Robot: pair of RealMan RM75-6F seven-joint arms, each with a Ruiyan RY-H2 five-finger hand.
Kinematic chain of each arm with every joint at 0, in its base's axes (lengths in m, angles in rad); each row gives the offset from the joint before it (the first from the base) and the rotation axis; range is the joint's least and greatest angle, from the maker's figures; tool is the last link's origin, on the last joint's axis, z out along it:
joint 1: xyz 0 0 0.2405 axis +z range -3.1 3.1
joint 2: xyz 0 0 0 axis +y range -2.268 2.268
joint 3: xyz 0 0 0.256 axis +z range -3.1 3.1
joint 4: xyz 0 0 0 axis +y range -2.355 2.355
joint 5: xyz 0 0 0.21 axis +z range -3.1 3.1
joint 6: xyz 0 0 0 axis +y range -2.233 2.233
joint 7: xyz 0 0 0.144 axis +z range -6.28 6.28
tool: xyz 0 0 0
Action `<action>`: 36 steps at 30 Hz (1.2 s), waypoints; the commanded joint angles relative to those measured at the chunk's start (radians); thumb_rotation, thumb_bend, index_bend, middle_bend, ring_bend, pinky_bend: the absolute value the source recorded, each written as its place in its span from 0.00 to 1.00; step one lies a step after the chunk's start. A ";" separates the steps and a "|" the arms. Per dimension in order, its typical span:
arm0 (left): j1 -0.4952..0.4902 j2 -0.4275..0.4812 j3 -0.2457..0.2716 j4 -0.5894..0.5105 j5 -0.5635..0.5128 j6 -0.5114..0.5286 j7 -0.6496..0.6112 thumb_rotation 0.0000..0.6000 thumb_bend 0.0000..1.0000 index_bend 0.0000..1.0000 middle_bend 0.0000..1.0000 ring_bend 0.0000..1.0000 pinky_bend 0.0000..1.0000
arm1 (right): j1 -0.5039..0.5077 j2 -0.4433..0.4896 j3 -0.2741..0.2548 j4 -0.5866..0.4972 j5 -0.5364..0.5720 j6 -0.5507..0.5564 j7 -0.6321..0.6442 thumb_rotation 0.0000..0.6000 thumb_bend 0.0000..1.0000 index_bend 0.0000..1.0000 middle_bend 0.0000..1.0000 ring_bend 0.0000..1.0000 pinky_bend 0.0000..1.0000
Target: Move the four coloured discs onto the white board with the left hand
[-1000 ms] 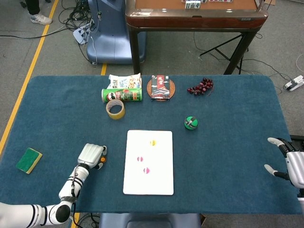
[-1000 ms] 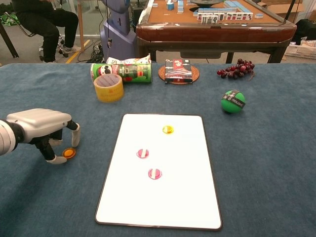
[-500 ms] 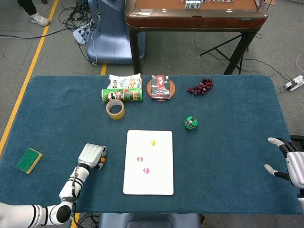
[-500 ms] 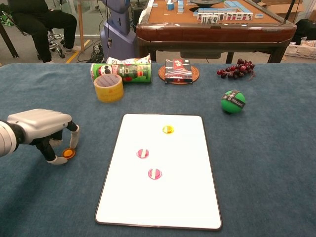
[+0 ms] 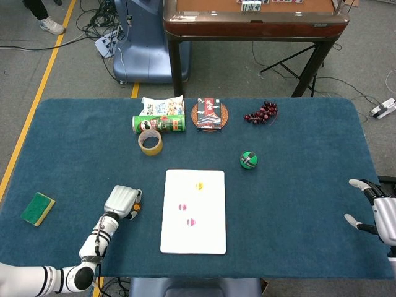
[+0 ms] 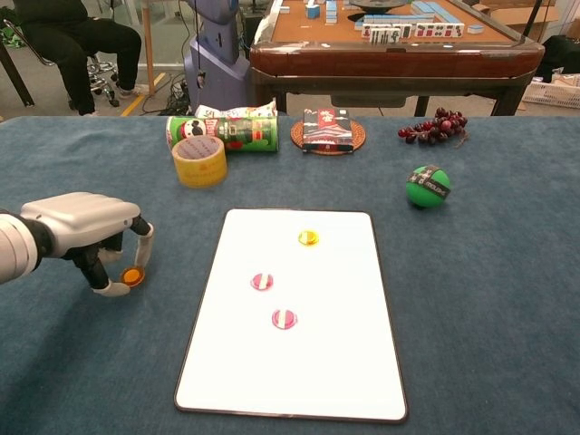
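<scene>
Orange disc (image 6: pixel 132 275) sits pinched between the fingertips (image 6: pixel 143 237) of the left hand (image 6: pixel 83 228), just left of the white board (image 6: pixel 326 362) and level with its upper half; whether the disc is lifted clear of the cloth or touching it cannot be told. In the head view the disc shows almost whole between the fingertips, at the same hand's right edge. On the board lie three discs, well apart from one another — a yellow one (image 6: pixel 308 237) near the top, a pink striped one (image 6: pixel 262 281) left of centre, and a second pink striped one (image 6: pixel 284 318) just below and right of it. Beyond the board's far left corner stands a tape roll (image 6: pixel 198 160), touching a green can (image 6: pixel 223 132) lying on its side, with a snack bag (image 5: pixel 162 106) behind the can. Straight behind the board a dark packet (image 6: pixel 327 127) rests on a round coaster (image 6: pixel 349 140). A green ball (image 6: pixel 428 186) lies off the board's far right corner, and a bunch of grapes (image 6: pixel 433 126) further back from it. Well left of the board, near the table's (image 5: pixel 297 204) left edge, is a green-and-yellow sponge (image 5: pixel 38 208). Far right of the board, at the table's right edge, the right hand (image 5: pixel 374 212) hangs with fingers spread and nothing in them.
</scene>
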 commanded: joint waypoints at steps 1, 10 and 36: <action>-0.011 0.005 -0.015 -0.015 -0.002 0.002 0.008 1.00 0.27 0.63 1.00 1.00 1.00 | 0.000 0.000 0.000 0.000 0.000 0.000 0.000 1.00 0.00 0.25 0.28 0.29 0.48; -0.058 0.020 -0.073 -0.086 -0.026 0.006 0.033 1.00 0.27 0.63 1.00 1.00 1.00 | -0.001 0.003 0.000 0.001 0.000 0.002 0.009 1.00 0.00 0.25 0.28 0.29 0.48; -0.308 -0.137 -0.195 -0.108 -0.204 0.004 0.163 1.00 0.27 0.62 1.00 1.00 1.00 | -0.032 0.031 0.014 0.023 0.027 0.039 0.107 1.00 0.00 0.25 0.29 0.29 0.48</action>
